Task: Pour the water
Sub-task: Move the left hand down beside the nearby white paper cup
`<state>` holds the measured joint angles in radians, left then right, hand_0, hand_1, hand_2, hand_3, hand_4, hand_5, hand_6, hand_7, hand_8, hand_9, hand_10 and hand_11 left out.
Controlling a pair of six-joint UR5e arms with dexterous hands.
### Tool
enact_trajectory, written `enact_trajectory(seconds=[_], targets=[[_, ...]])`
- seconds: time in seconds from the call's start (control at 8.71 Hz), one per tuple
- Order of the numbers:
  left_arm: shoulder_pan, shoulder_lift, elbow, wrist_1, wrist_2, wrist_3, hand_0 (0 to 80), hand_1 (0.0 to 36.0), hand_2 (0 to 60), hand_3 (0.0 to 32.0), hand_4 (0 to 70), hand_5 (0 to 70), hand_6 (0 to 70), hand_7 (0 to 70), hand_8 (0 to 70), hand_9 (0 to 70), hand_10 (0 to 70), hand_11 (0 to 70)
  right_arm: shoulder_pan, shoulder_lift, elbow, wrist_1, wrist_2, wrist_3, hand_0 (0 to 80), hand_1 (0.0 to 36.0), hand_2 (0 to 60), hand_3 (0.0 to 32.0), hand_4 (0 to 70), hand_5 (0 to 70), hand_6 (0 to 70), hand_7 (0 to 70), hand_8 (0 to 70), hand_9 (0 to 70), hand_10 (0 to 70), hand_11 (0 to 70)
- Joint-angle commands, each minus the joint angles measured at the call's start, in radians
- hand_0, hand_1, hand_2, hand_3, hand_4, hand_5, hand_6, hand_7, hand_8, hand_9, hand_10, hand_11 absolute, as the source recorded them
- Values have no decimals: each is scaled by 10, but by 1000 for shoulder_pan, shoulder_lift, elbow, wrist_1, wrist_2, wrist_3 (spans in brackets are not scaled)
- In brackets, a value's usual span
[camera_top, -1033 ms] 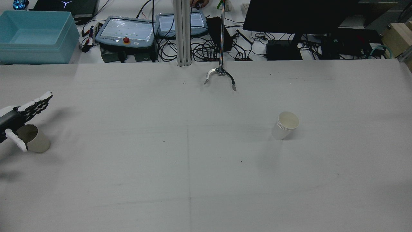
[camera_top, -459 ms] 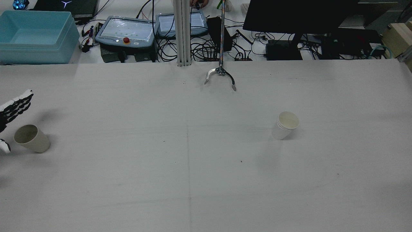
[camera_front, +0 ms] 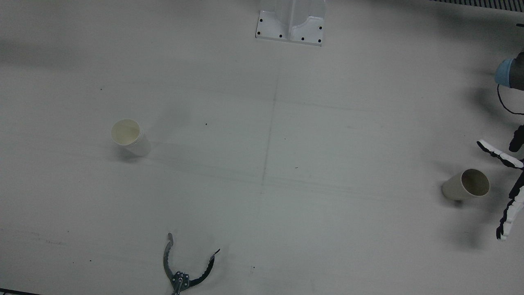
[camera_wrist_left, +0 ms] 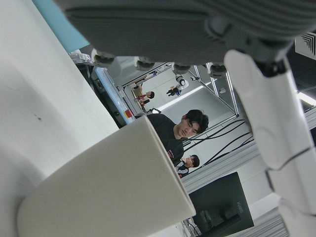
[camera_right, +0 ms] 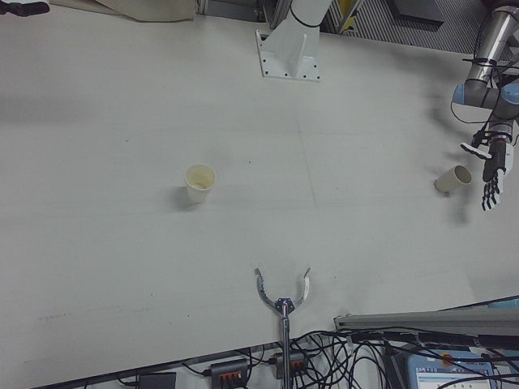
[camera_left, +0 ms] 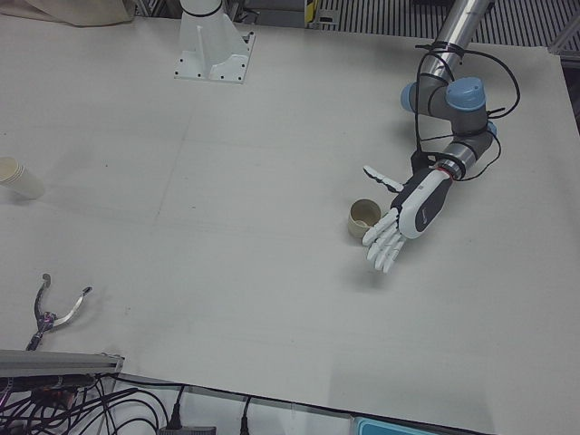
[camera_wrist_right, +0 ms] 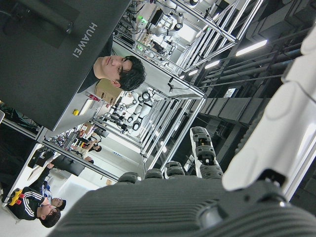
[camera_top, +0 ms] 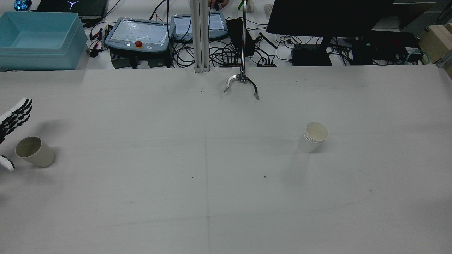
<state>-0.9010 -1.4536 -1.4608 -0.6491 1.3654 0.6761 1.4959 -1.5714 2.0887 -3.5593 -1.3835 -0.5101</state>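
A beige paper cup (camera_top: 34,151) (camera_left: 364,217) (camera_front: 466,186) stands upright near the table's left edge in the rear view. My left hand (camera_left: 412,213) (camera_top: 12,116) (camera_right: 492,174) hovers open just beside it, fingers spread and thumb (camera_front: 499,153) apart, not touching the cup. The left hand view shows the cup's wall (camera_wrist_left: 108,187) close up under a white finger (camera_wrist_left: 266,113). A stack of white paper cups (camera_top: 313,137) (camera_front: 130,136) (camera_right: 199,183) stands alone on the right half. My right hand (camera_wrist_right: 197,207) shows in its own view and at the edge of the right-front view, fingers extended, holding nothing.
A metal grabber claw (camera_top: 242,83) (camera_front: 182,270) on a pole rests at the table's far edge, centre. Behind that edge are a blue bin (camera_top: 39,38), teach pendants (camera_top: 137,33), cables and a monitor (camera_top: 328,16). The white post base (camera_front: 291,20) sits between the arms.
My left hand has drawn back leftward from the beige cup, from around it to beside it. Both cups have stayed put.
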Motion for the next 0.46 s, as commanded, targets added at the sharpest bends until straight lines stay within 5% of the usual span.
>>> enact_trajectory(seconds=[0.0,0.34], targets=[[20,-44,123,-92,0,25,542,148,0,200,51,0,0,0,0,0,0,9,-11,5,-1,-1,0,-2,454,71,0,0,90,81,29,65,0,0,0,3],[22,-60,132,-90,0,25,531,134,0,188,56,0,0,0,0,0,0,10,-14,5,-1,-1,0,-2,456,70,0,0,98,84,35,75,0,1,0,2]])
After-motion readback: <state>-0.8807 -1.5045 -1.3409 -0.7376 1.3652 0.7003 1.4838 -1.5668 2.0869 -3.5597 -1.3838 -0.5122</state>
